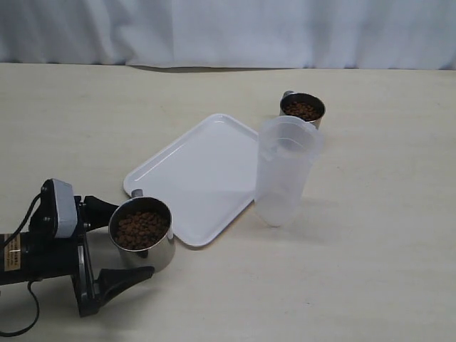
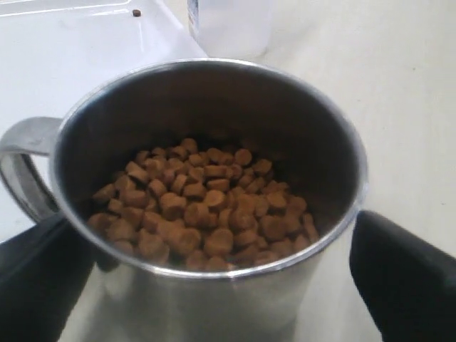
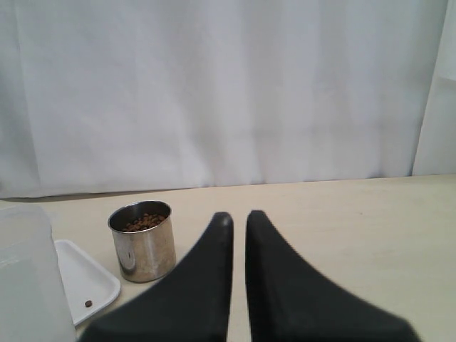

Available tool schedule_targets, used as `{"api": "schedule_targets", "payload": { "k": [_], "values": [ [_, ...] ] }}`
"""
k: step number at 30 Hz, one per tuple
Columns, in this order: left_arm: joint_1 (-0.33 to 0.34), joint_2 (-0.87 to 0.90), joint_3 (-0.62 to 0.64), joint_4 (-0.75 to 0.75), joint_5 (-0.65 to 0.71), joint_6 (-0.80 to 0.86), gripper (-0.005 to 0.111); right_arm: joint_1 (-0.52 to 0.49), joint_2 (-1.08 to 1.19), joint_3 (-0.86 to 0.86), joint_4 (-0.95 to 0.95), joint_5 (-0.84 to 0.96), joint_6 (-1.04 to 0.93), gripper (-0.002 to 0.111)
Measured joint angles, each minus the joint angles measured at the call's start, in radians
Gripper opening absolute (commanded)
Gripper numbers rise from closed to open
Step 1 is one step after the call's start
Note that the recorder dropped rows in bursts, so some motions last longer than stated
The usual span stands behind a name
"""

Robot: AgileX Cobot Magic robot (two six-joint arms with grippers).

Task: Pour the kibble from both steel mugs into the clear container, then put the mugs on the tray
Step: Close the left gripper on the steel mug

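Between the open jaws of our left gripper (image 1: 133,241), just beside the tray (image 1: 206,171), stands one full mug (image 1: 160,253), ungripped; our right gripper (image 3: 239,228) is closed, empty. If we squeeze off-centre or lift tilted, kibble (image 2: 199,206) could spill before reaching the container (image 1: 283,171).

text=none legible | small yellow sticker (image 1: 10,261) on black left-arm housing (image 1: 44,251): dark print, too small to read | near shiny stainless-steel mug (image 1: 140,235), far shiny stainless-steel mug (image 1: 303,109), frosted clear plastic container (image 1: 283,174), flat white plastic tray (image 1: 203,167): no readable marking
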Motion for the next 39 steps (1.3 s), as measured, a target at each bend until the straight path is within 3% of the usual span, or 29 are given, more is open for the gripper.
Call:
{"api": "schedule_targets", "payload": {
  "k": [8,27,30,37,39],
  "values": [
    [-0.063,0.002,-0.025,-0.037,0.000,-0.002,0.071,0.000,0.000,0.000,0.000,0.000,0.000,0.005],
    [-0.063,0.002,-0.027,-0.058,0.000,-0.028,0.071,0.000,0.000,0.000,0.000,0.000,0.000,0.005],
    [-0.063,0.002,-0.027,-0.058,0.000,-0.028,0.056,0.000,0.000,0.000,0.000,0.000,0.000,0.005],
    [-0.063,0.002,-0.028,-0.038,0.000,-0.029,0.002,0.000,0.000,0.000,0.000,0.000,0.000,0.005],
    [-0.063,0.002,-0.028,-0.026,0.000,-0.029,0.000,0.000,0.000,0.000,0.000,0.000,0.000,0.005]
  ]
}}
